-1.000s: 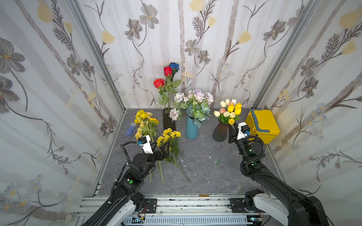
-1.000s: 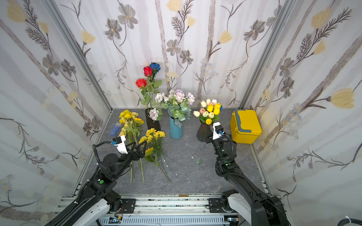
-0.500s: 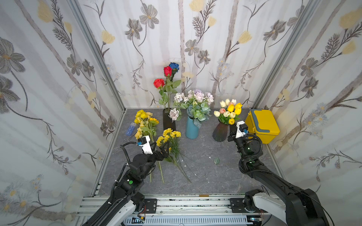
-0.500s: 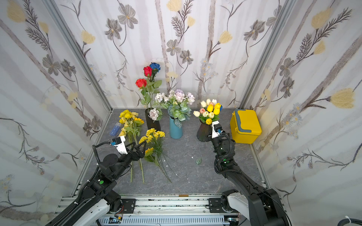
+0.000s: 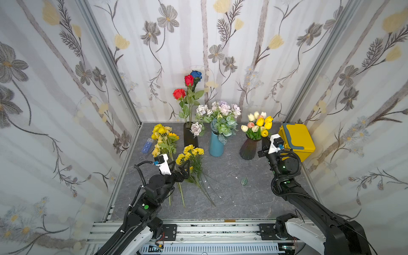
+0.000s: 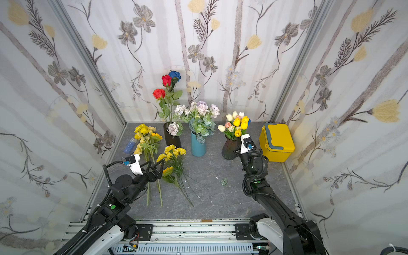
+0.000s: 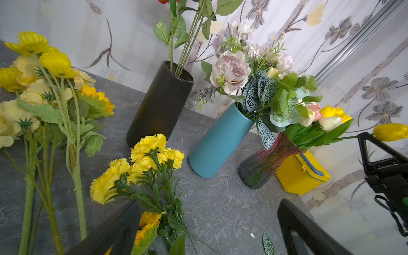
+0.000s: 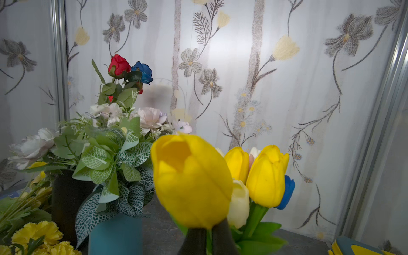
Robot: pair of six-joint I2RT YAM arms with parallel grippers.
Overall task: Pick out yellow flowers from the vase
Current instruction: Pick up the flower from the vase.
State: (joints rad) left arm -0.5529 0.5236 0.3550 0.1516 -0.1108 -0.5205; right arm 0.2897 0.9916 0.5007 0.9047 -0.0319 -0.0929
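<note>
The right gripper (image 8: 208, 237) is pinched on the stem just under a yellow tulip (image 8: 192, 181), ready to pull it from the vase (image 5: 248, 148) beside it. The left gripper (image 6: 157, 163) hangs spread wide over picked yellow flowers (image 5: 192, 152).

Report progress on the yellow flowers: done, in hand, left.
Done: two yellow bunches lie on the table. In hand: the right gripper is shut on a yellow tulip stem, not yet out of the ribbed vase. Left: other yellow tulips in that vase. The left gripper is open, empty.
</note>
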